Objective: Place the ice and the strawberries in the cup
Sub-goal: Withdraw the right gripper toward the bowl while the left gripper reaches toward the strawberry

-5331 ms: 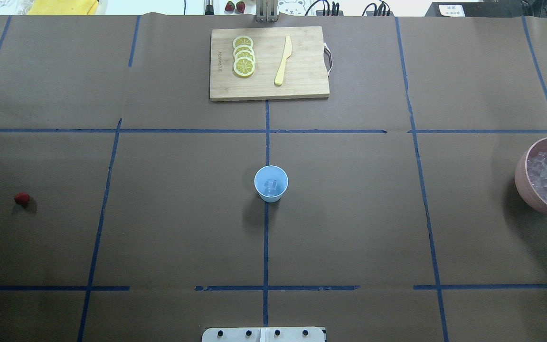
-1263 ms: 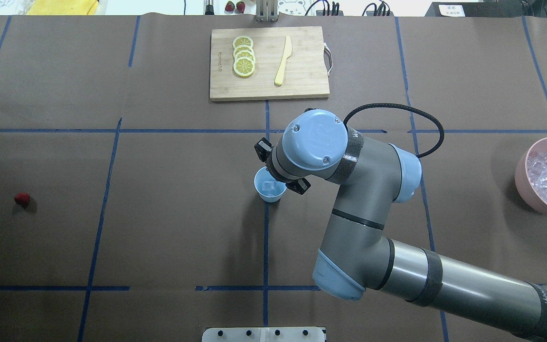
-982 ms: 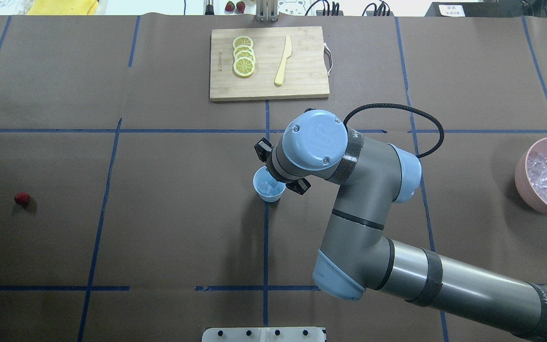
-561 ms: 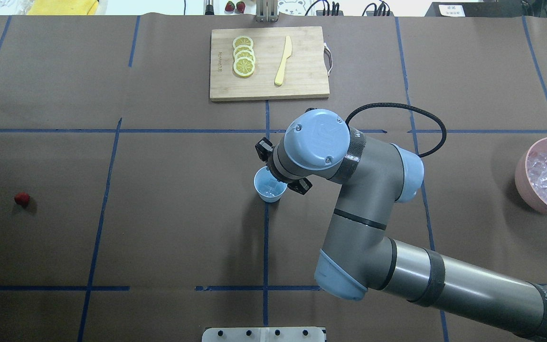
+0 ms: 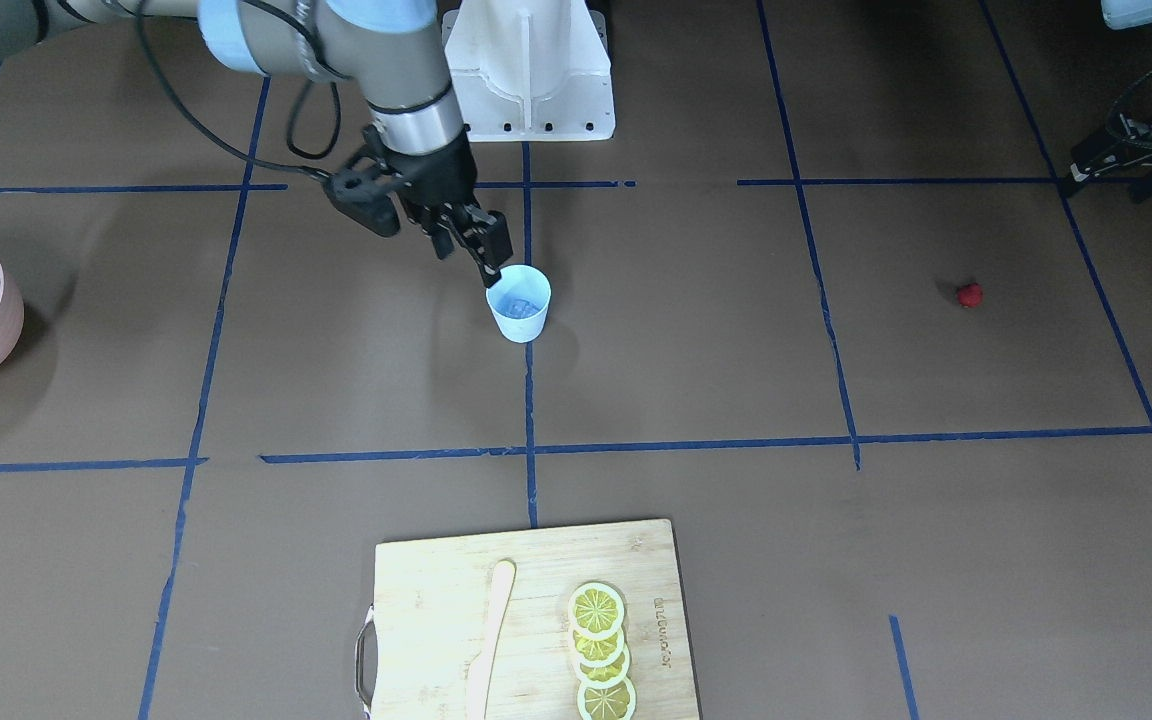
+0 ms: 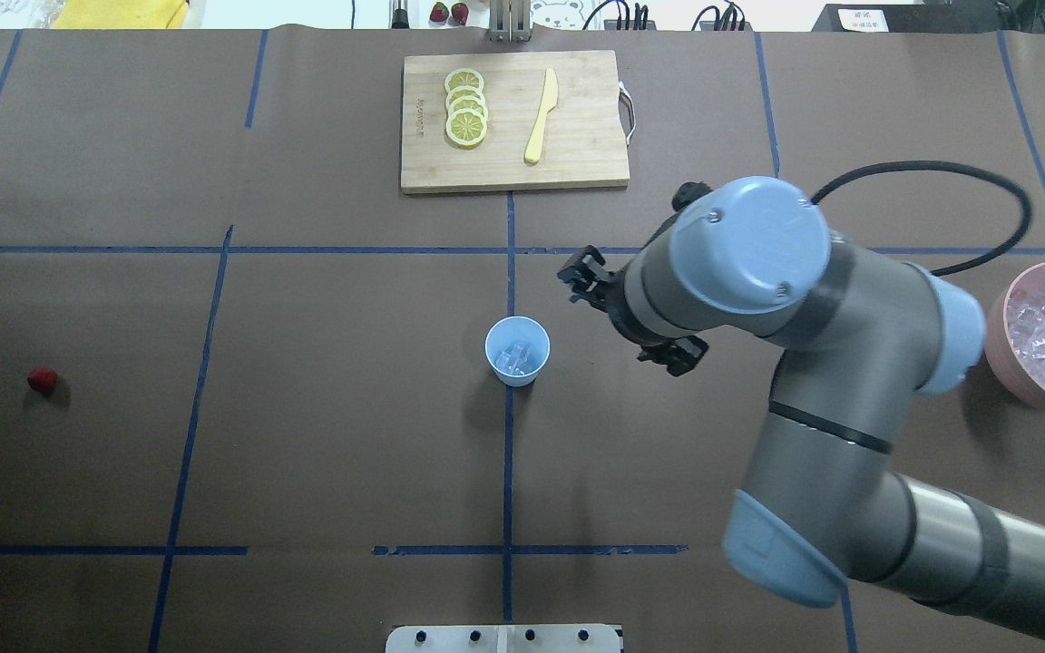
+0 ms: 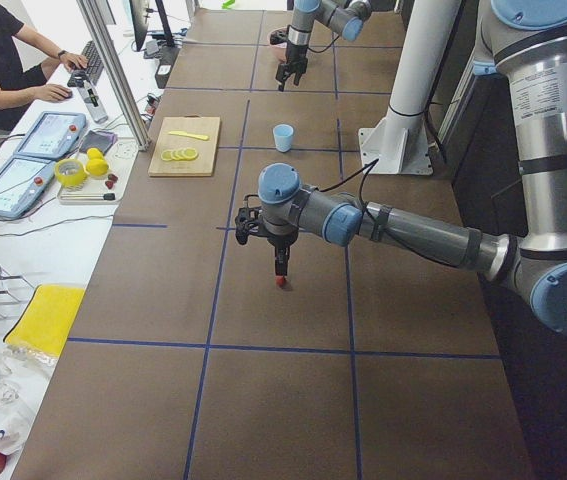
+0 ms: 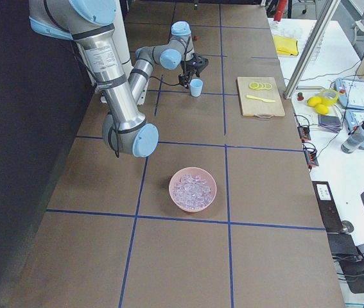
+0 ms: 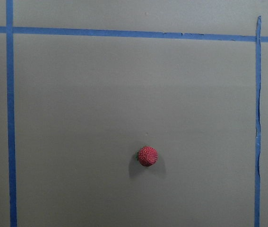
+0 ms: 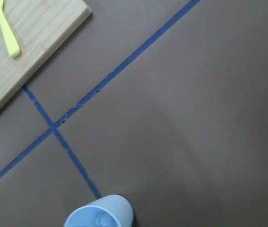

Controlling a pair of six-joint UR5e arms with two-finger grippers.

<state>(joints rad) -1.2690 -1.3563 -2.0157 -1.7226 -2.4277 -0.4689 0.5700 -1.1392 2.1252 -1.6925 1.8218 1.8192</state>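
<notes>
At the middle of the worktop [image 6: 305, 435], seen from overhead, stands the cup [image 6: 518, 351]. It is upright on a blue tape line [image 6: 508, 472], with a few cubes of ice [image 6: 513, 356] in its bottom. My right end effector [image 5: 471, 258] hangs well above the cup's rim, off to its 3 o'clock side. It is released, its fingers spread with nothing between them. From the front, one fingertip [image 5: 494, 268] looks level with the rim, but it is higher and does not touch. My right wrist camera catches the cup's mouth at its lower edge.

Farther out at 3 o'clock from the cup, at the worktop's edge, sits the pink bowl [image 6: 994, 349], heaped with more ice. At 12 o'clock, well apart from the cup, lies the cutting board [image 6: 586, 109]. It carries four overlapping lemon slices [image 6: 466, 118] and a yellow knife [image 6: 541, 116] at their 3 o'clock.

The strawberry [image 6: 42, 380] lies at 9 o'clock from the cup, well apart from it, on the brown paper and not in the cup. The view from the worktop's left end shows my left end effector [image 7: 281, 268] pointing straight down high over the strawberry. It is released. My left wrist camera looks down on the strawberry between tape lines.
</notes>
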